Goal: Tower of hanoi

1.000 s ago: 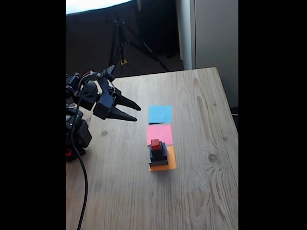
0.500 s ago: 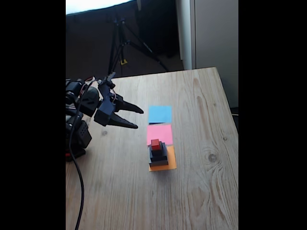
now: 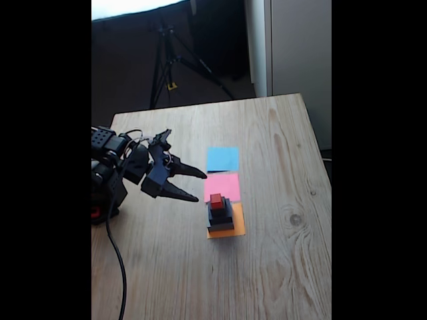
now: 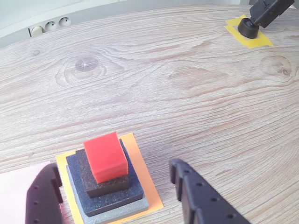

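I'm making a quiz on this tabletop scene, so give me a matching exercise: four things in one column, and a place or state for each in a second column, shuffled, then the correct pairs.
Things:
1. red cube
2. orange paper square
3. blue paper square
4. gripper

Places or states:
A. bare, farthest of the three squares from the stack in the fixed view
B. open, in the air, left of the stack in the fixed view
C. on top of the stack of blocks
D. lying under the stack

Pairs: 1-C, 2-D, 3-A, 4-B
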{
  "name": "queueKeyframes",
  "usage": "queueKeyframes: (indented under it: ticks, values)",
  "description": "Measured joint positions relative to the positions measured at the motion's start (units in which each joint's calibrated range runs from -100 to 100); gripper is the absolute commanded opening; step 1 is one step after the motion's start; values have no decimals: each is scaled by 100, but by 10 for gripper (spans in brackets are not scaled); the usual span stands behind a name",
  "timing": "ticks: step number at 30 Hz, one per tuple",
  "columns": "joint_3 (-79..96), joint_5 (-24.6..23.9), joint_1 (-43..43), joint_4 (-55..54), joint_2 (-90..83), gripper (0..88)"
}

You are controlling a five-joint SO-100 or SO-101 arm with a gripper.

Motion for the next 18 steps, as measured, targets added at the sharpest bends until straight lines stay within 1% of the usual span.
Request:
queueKeyframes:
  ticks: [6, 18]
  values:
    - [304, 0, 0, -1001, 581, 275]
    - [443, 0, 0, -2178, 1342, 282]
